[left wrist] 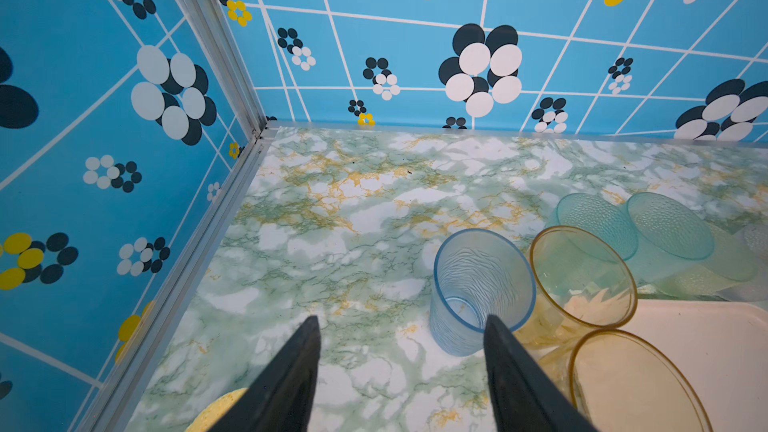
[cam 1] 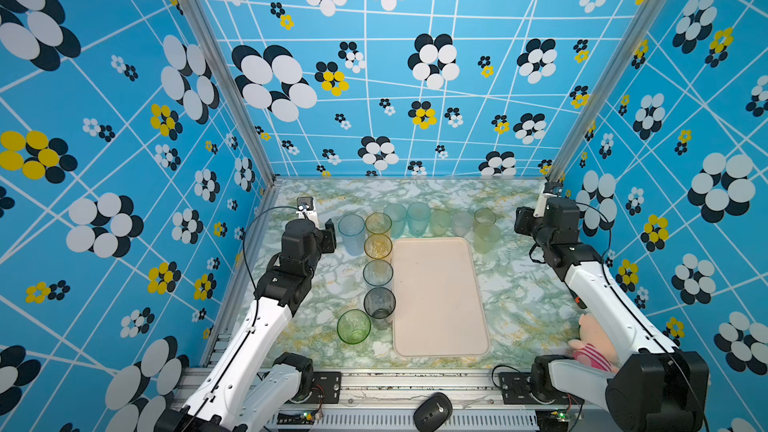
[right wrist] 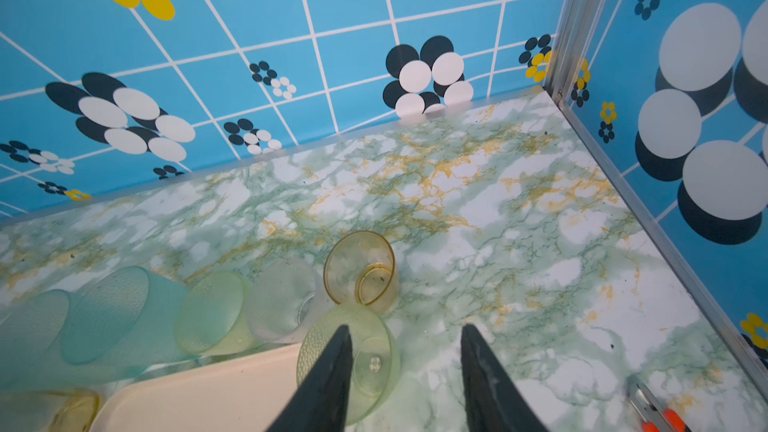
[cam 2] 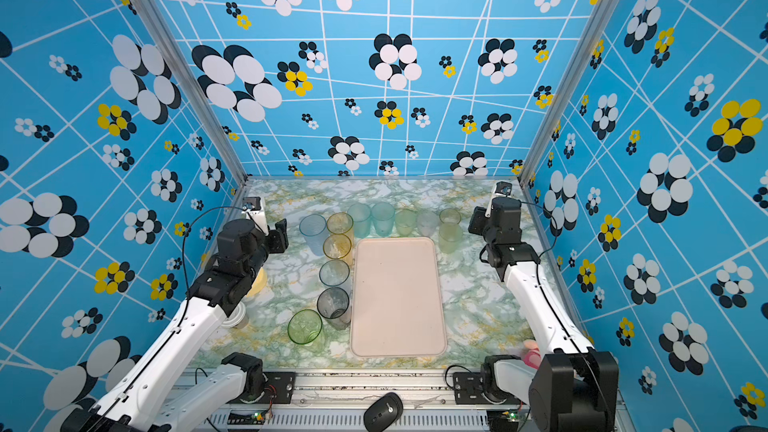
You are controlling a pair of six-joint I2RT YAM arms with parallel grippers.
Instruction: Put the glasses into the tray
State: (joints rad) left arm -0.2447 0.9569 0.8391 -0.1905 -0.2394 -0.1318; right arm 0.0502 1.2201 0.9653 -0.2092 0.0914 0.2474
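Note:
The empty cream-pink tray [cam 1: 440, 297] lies mid-table, and all the glasses stand outside it. Amber [cam 1: 378, 247], greyish, smoky [cam 1: 379, 303] and green [cam 1: 353, 326] ones line its left side. Teal [cam 1: 419, 218], light green and clear ones stand behind it. My left gripper [left wrist: 402, 320] is open beside the blue glass [left wrist: 478, 284], with one fingertip overlapping its rim and bare table in the gap. My right gripper [right wrist: 406, 328] is open at the pale yellow-green glass [right wrist: 374, 363]. One finger is over its mouth, the other outside over the table. An amber glass [right wrist: 359, 268] stands just behind it.
A yellow disc [cam 2: 257, 280] and a white lid [cam 2: 235, 317] lie under the left arm. By the right arm's base sits a pink plush toy [cam 1: 592, 347]. A black mouse [cam 1: 432, 411] rests on the front rail. An orange-handled tool [right wrist: 652, 413] lies near the right wall.

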